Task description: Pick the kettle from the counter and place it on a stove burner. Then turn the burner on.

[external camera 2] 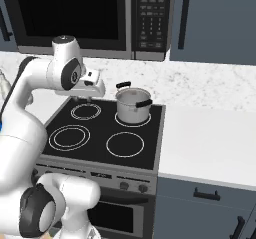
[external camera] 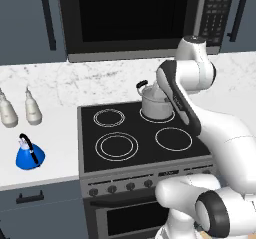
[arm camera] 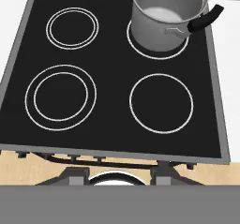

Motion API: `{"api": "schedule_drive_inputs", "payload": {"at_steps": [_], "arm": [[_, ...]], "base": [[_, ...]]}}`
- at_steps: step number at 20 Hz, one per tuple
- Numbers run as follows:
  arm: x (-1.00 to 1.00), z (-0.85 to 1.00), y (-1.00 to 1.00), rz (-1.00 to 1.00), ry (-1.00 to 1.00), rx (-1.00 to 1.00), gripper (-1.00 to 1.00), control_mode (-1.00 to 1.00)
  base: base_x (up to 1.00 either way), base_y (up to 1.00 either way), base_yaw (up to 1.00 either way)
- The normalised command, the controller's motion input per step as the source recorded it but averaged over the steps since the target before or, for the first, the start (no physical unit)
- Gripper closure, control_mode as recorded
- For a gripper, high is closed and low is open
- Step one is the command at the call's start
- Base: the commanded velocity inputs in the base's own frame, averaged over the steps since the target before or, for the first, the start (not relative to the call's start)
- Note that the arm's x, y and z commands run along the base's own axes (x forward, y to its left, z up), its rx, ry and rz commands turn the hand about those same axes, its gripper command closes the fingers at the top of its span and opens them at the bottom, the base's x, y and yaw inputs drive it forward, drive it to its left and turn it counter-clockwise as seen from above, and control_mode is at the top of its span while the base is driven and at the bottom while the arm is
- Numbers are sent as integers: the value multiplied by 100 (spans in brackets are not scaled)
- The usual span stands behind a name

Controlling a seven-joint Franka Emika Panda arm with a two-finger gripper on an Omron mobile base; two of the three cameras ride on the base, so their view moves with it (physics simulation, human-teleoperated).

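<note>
Black glass cooktop (external camera: 145,160) sits mid-desk, steel pot (external camera: 156,103) hogging its back-right ring, so the widest double-ring burner (external camera: 117,146) is free. Gripper (external camera 2: 91,97) hovers above; can't tell its spread. Small blue cone kettle (external camera: 29,154) waits near the white marble desk (external camera: 50,169) front edge.

We see a kitchen. A black glass cooktop (external camera: 142,133) sits under a microwave (external camera: 140,18). A marble bench (external camera 2: 210,138) adjoins it.

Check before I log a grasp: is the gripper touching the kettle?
Apart. Left base view: the kettle sits on the counter, left of the stove, two white bottles just behind it.
</note>
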Motion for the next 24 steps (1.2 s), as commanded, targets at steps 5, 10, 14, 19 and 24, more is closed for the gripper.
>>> {"api": "schedule_drive_inputs", "payload": {"at_steps": [5,10,14,19,24], "arm": [[-67,0,54,6,-11,0,-100,-100],[-81,0,100,14,-11,1,-100,-100],[-63,-2,100,12,-14,0,-100,-100],[-55,-3,100,12,-9,3,-100,-100],[-30,-3,100,10,-5,4,-100,-100]], "base": [[0,0,0],[0,0,0],[0,0,0],[0,0,0],[0,0,0]]}}
